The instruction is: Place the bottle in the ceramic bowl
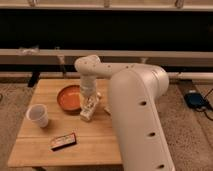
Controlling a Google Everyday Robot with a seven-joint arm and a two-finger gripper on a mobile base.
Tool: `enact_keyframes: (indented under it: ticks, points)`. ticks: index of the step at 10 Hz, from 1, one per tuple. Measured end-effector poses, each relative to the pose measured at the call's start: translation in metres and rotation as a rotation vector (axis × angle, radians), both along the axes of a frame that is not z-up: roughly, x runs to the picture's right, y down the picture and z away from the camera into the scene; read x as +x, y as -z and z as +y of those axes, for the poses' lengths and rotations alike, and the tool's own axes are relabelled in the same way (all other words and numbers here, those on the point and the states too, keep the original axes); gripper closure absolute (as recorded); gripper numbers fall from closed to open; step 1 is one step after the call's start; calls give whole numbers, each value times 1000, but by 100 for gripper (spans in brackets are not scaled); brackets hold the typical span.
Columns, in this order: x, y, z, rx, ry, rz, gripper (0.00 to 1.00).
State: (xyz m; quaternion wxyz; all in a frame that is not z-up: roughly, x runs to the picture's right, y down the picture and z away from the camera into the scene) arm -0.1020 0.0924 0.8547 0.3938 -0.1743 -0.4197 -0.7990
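The bottle (pixel 88 109), small, whitish and boxy, lies on its side on the wooden table (pixel 95 142) just right of the ceramic bowl (pixel 68 97). The bowl is shallow, round and orange-brown, and looks empty. My gripper (pixel 90 98) hangs at the end of the white arm, straight above the bottle's top and at the bowl's right rim. It hides the bottle's far end. I cannot tell whether it touches the bottle.
A white cup (pixel 38 115) stands at the table's left. A flat rectangular block (pixel 63 141) lies near the front edge. My large white arm body (pixel 137 120) covers the table's right side. A dark wall with rails runs behind. A blue object (pixel 195 99) lies on the floor at right.
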Motion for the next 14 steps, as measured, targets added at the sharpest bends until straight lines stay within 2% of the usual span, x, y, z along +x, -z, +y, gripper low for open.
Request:
enact_keyframes:
  ticks: [1,4,7,9,10,11,12,14]
  points:
    - [0,-1,3,-5,27,37,38]
    - [4,-1,4,11,73,134,38]
    - [15,-1,5,21,65,210,39]
    - [18,-4,6,18,53,216,44]
    - [21,-4,6,22,45,209,40]
    - [24,-4,5,31,35,202,28]
    - [25,-4,5,32,35,202,23]
    - [21,-2,5,35,34,191,20]
